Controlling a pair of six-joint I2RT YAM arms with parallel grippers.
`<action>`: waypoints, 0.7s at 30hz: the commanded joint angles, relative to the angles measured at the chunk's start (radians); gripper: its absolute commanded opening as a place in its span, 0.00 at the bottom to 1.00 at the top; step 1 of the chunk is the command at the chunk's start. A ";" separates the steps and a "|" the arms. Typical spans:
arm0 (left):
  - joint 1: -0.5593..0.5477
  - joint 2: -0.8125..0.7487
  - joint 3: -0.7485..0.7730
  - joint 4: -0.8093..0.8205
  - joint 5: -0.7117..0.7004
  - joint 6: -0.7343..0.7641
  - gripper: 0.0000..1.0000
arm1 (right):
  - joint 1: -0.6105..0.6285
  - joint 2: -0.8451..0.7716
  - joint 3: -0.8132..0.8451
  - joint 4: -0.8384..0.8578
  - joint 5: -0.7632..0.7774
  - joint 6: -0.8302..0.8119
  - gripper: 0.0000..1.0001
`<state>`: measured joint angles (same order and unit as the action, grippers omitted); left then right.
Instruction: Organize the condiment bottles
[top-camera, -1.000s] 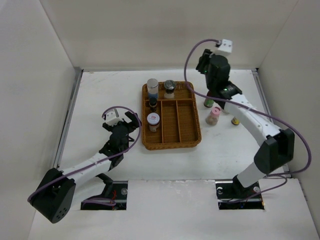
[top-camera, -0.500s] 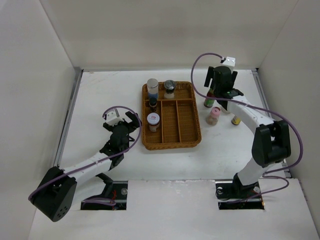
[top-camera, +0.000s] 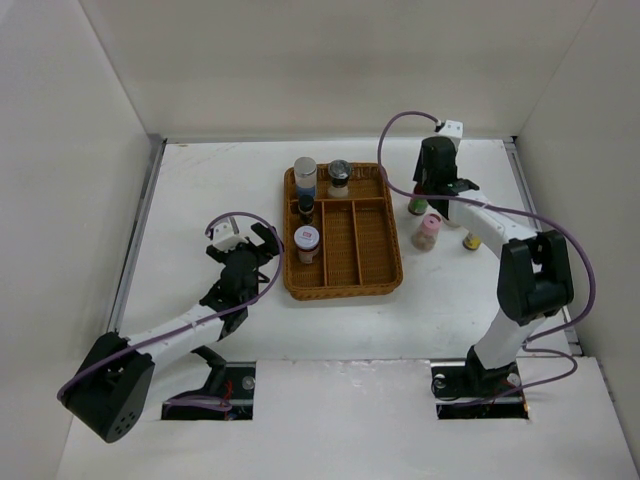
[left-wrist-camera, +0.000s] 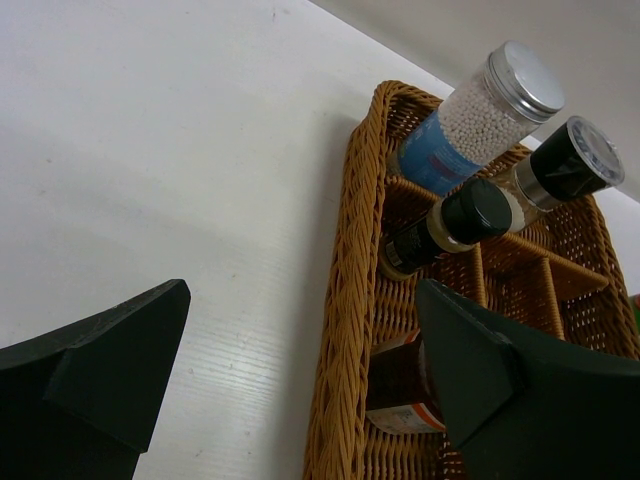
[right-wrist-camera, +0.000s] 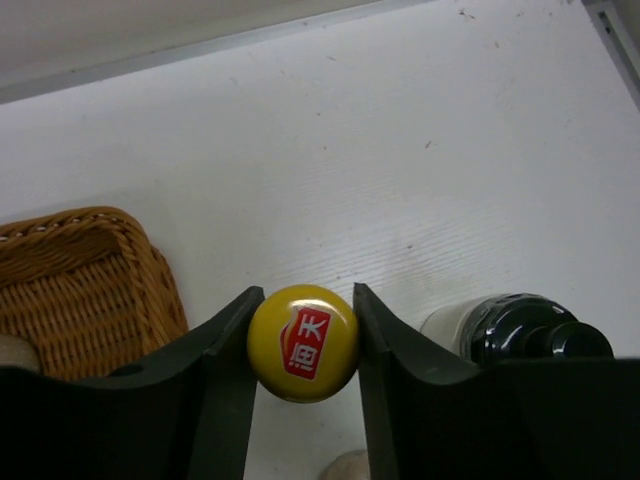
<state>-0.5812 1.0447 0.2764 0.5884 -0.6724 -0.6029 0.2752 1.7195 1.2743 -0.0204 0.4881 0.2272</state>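
**Done.** Four bottles are stood in the tray (top-camera: 345, 293). The bead bottle (top-camera: 305, 175) and grey-lidded jar (top-camera: 340, 178) are in the far compartment. The black-capped bottle (top-camera: 305, 208) and dark jar (top-camera: 307, 242) are in the left lane.

**Left.** Four bottles are counted on the tabletop (top-camera: 200, 180), right of the tray. They are the yellow-capped bottle (right-wrist-camera: 302, 342), pale bottle (right-wrist-camera: 525, 335), pink-capped bottle (top-camera: 426, 232) and yellow bottle (top-camera: 470, 241). The task is judged about half done.

**Right hand** (right-wrist-camera: 305, 296). It is clenched on the cap of the yellow-capped bottle, with a finger pressed to each side. The bottle is not yet lifted off the tabletop.

**Left hand** (left-wrist-camera: 300, 300). It is released and nothing is held. It is hung just left of the tray, near its left rim.

**In the way.** The pale bottle is stood just right of the grasped one, and the pink-capped bottle just nearer. Either is judged liable to be knocked on a careless lift. The tray's right wall must be cleared before the middle or right lane is reached.
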 joint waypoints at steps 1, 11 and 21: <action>0.002 0.006 0.017 0.044 0.005 -0.009 1.00 | -0.001 -0.027 0.013 0.056 0.010 0.008 0.40; 0.002 0.018 0.020 0.051 0.005 -0.009 1.00 | 0.052 -0.170 0.088 0.168 0.089 -0.112 0.32; 0.011 0.012 0.014 0.053 0.010 -0.009 1.00 | 0.186 -0.046 0.269 0.168 0.012 -0.100 0.33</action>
<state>-0.5766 1.0695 0.2764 0.5953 -0.6689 -0.6033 0.4305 1.6466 1.4464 0.0002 0.5228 0.1204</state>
